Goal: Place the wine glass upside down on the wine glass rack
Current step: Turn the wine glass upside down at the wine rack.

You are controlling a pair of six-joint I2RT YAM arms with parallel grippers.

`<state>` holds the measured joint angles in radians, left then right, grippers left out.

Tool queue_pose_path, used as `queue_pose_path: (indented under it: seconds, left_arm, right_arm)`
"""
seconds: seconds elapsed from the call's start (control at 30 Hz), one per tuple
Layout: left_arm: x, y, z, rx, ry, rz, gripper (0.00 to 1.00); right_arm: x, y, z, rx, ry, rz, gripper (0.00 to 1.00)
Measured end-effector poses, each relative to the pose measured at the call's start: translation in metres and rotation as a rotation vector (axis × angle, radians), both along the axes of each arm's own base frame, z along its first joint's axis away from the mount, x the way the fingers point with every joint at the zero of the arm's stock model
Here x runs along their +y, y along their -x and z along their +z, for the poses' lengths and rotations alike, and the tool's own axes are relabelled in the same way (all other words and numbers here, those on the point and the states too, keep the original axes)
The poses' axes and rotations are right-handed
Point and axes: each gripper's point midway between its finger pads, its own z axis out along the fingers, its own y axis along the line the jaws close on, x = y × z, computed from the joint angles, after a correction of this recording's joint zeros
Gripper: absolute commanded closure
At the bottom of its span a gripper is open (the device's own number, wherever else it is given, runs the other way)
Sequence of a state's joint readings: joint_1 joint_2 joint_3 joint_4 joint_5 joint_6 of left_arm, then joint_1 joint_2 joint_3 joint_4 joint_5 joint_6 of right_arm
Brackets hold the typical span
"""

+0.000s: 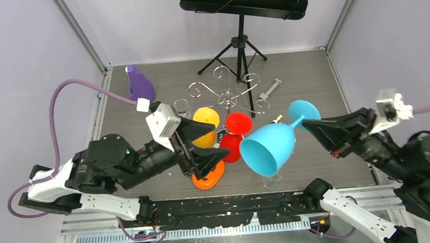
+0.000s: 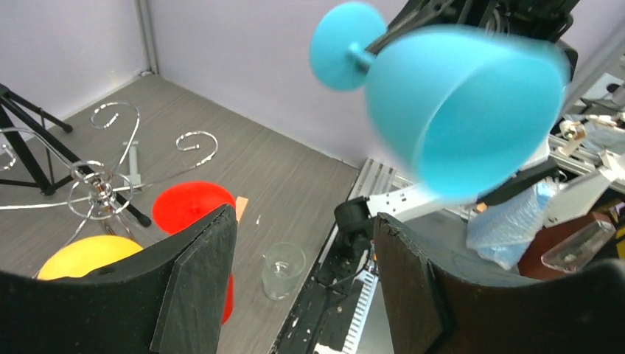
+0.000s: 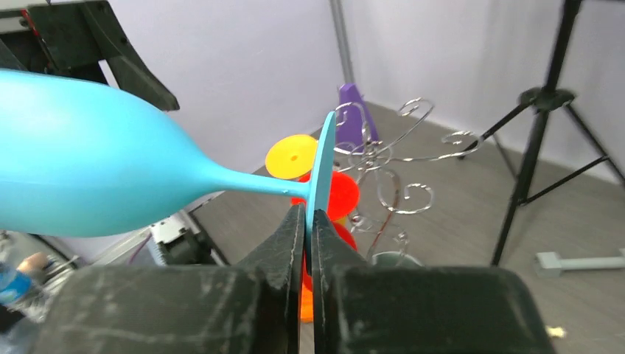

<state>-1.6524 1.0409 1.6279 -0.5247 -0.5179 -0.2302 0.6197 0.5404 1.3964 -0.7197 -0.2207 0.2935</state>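
Observation:
A light blue wine glass (image 1: 269, 146) hangs in the air, lying sideways with its bowl mouth facing down and left. My right gripper (image 1: 309, 124) is shut on the rim of its round foot (image 3: 321, 166), the jaws pinching the thin disc edge-on. My left gripper (image 1: 217, 142) stands open just left of the bowl (image 2: 464, 110) and touches nothing. The chrome wine glass rack (image 1: 229, 99) stands behind, its curled wire arms (image 3: 366, 155) bare.
Yellow (image 1: 207, 126) and red (image 1: 208, 180) plastic glasses crowd the floor between my left gripper and the rack. A small clear cup (image 2: 284, 269) stands near the front edge. At the back are a black music stand (image 1: 241, 45) and a purple object (image 1: 140, 84).

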Motion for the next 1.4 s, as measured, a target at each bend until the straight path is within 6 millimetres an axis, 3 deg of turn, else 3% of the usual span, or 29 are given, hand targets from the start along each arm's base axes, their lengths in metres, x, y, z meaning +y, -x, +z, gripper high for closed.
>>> queue_pose_path:
  seconds: [0.1,0.2,0.4,0.57,0.63,0.77,0.9,1.4]
  left_arm:
    - [0.015,0.003,-0.01,-0.001,0.004,-0.027,0.32]
    - [0.023,0.003,-0.006,-0.014,0.02,-0.032,0.32]
    - [0.021,-0.001,0.018,-0.136,0.033,-0.028,0.24]
    - [-0.013,0.008,0.031,-0.307,-0.009,-0.084,0.16]
    - [-0.03,0.014,0.027,-0.368,-0.038,-0.121,0.15]
    - [-0.066,0.026,-0.001,-0.449,-0.134,-0.204,0.14]
    - [-0.08,0.035,-0.011,-0.491,-0.162,-0.263,0.17]
    - [-0.081,0.064,0.004,-0.504,-0.066,-0.412,0.31]
  right_arm:
    - [-0.015,0.01,0.016,-0.116,0.013,-0.032,0.95]
    - [-0.018,0.017,0.019,-0.207,0.056,-0.022,0.95]
    - [0.005,0.041,0.01,-0.408,0.17,0.183,0.95]
    - [0.026,0.079,0.016,-0.568,0.168,0.436,0.95]
    - [0.03,0.092,0.02,-0.621,0.15,0.512,0.95]
    - [0.035,0.108,0.025,-0.68,0.122,0.617,0.95]
    - [0.038,0.114,0.027,-0.702,0.112,0.666,0.95]
    - [0.044,0.114,0.018,-0.702,0.115,0.722,0.95]
